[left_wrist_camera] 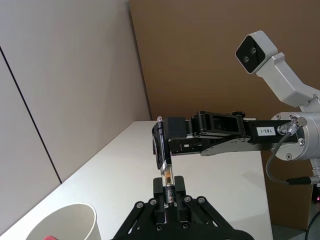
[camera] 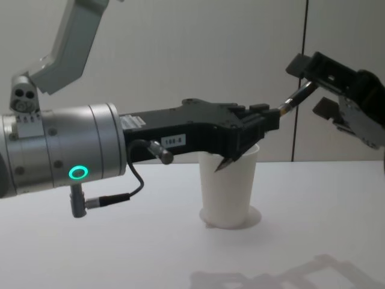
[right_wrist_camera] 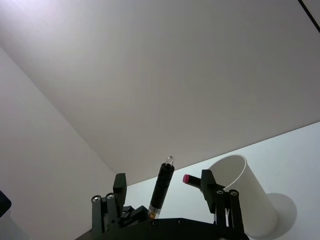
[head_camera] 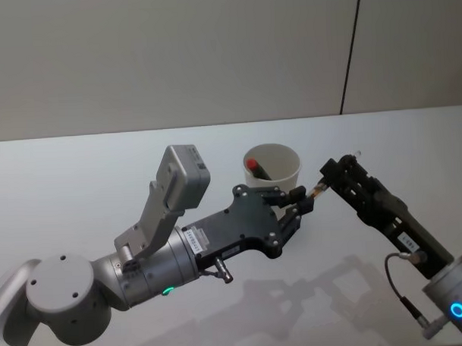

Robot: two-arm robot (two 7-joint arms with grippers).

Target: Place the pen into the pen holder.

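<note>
A dark pen (head_camera: pixel 319 190) with a clear end hangs in the air just right of the pen holder (head_camera: pixel 284 165), a white paper cup. My left gripper (head_camera: pixel 299 203) is shut on the pen's lower end (left_wrist_camera: pixel 169 186), level with the cup's rim (camera: pixel 228 158). My right gripper (head_camera: pixel 333 171) stands open around the pen's upper part (right_wrist_camera: pixel 161 190), its fingers (right_wrist_camera: pixel 120 184) well apart and clear of it. In the chest view the pen (camera: pixel 295 99) slants up from the left gripper (camera: pixel 271 120) into the right gripper (camera: pixel 311 86).
A red-capped marker (head_camera: pixel 253 165) leans inside the cup (right_wrist_camera: pixel 250 200). The white table (head_camera: pixel 80 186) spreads out around the cup. A grey wall stands behind, and a brown board (left_wrist_camera: pixel 210 60) shows in the left wrist view.
</note>
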